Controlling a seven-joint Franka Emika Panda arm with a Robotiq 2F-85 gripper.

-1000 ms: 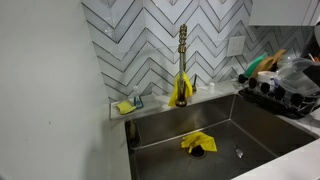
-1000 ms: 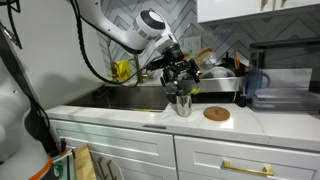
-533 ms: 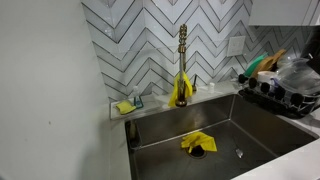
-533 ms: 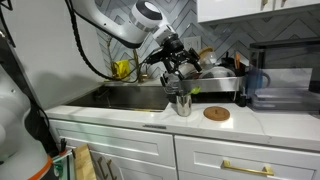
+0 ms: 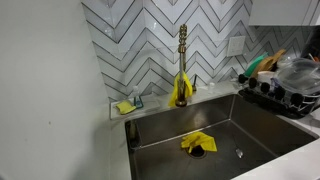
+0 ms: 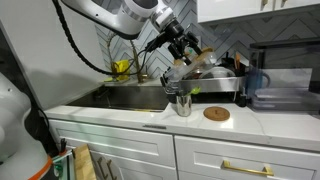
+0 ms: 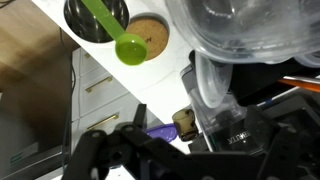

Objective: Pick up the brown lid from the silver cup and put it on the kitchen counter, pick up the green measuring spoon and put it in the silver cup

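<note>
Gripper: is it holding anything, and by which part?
Nothing is held. The gripper hangs empty; the green measuring spoon stands handle-down in the silver cup, the brown lid lies on the kitchen counter.

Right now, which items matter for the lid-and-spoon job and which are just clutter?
Job: silver cup, green measuring spoon in it, brown lid on the kitchen counter.
Clutter: yellow cloth in the sink, yellow sponge, faucet, dish rack.

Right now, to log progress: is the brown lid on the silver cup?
No, the lid lies flat on the counter beside the cup, which holds only the spoon.
</note>
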